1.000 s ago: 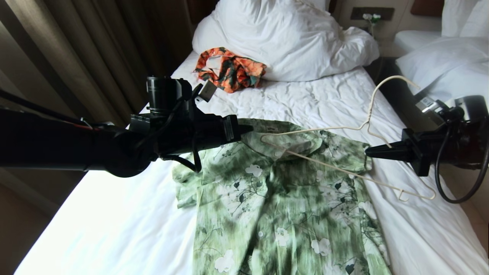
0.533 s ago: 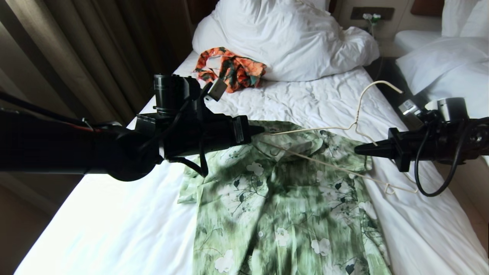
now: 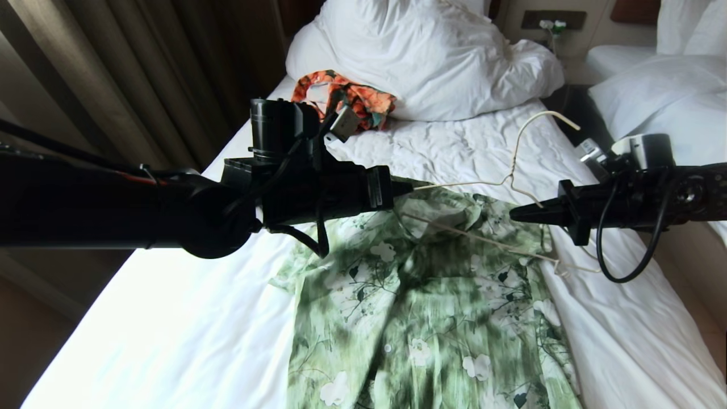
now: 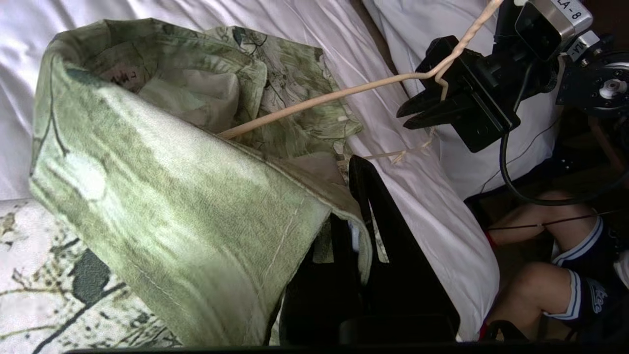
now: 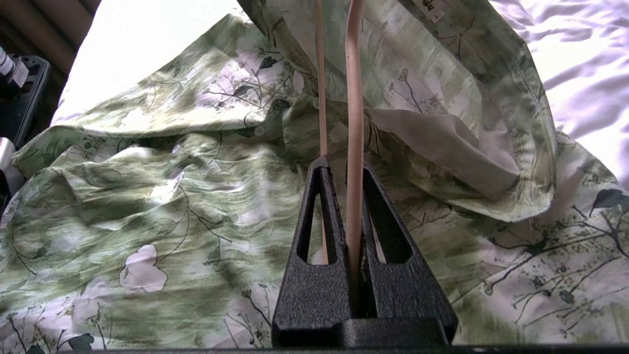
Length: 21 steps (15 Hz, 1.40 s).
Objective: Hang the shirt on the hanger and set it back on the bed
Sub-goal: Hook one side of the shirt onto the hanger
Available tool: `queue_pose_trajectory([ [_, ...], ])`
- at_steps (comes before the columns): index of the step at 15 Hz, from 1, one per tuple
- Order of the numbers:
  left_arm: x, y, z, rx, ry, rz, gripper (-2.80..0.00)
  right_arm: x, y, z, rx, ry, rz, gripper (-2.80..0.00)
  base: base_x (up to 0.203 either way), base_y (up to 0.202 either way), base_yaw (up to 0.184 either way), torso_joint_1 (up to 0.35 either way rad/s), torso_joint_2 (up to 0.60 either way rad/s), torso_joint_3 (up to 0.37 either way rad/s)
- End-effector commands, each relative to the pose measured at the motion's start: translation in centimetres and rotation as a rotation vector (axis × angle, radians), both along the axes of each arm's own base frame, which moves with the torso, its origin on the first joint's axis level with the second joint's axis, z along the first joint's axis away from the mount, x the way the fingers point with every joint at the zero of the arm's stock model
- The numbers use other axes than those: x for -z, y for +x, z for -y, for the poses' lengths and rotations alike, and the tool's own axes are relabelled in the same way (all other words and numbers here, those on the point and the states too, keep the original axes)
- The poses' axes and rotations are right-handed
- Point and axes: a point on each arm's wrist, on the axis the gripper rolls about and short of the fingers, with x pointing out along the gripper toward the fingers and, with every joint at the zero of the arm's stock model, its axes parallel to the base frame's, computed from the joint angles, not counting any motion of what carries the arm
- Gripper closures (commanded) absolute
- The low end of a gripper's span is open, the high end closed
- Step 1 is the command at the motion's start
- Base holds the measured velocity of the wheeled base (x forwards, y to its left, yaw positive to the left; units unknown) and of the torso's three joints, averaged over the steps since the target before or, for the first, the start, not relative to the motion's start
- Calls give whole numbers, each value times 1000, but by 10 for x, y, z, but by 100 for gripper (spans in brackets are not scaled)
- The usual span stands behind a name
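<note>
Much of the shirt point(image 3: 420, 307) runs off the lower edge of the head view, and the left arm covers its left shoulder there. One end of the hanger point(image 3: 483, 184) disappears inside the lifted collar, so how far it reaches into the shirt cannot be made out. In the left wrist view the cloth is pinched between the left gripper's fingers and hides part of one of them.

Left gripper is closed on the shirt's collar edge, lifting it off the bed point(image 3: 170, 341) so the neck gapes open. From the middle of the head view it sits at about 10 o'clock.

Right gripper point(image 3: 514, 215) sits at about 3 o'clock, fingers clamped together on the hanger near the base of its hook; the right wrist view shows one cream wire pinched between the two black fingers point(image 5: 314, 246) and a second wire passing just beside them. The hook curves up toward 1 o'clock over the sheet. The lower bar lies across the shirt's right shoulder.

An orange garment point(image 3: 363, 102) lies at 12 o'clock against the duvet point(image 3: 431, 57). A person's bare legs point(image 4: 535, 275) show beside the bed in the left wrist view.
</note>
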Motion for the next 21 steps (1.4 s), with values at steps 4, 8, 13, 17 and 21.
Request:
queue_pose_trajectory([
  [4,-16,16,14,10,-8,14,0,-22,-10,-9,-27,-1,69,0,0,0,0,0,0,0],
  [8,-26,33,7,-7,62,52,0,-18,-26,-7,-25,-5,50,0,0,0,0,0,0,0],
  [13,-31,35,-6,-39,105,69,0,-16,-30,-8,-32,-7,50,0,0,0,0,0,0,0],
  [17,-42,-1,31,38,94,99,0,-13,-25,-15,-51,-6,70,0,0,0,0,0,0,0],
  [21,-56,-54,63,149,62,121,0,-30,-39,-42,-134,5,129,0,0,0,0,0,0,0],
])
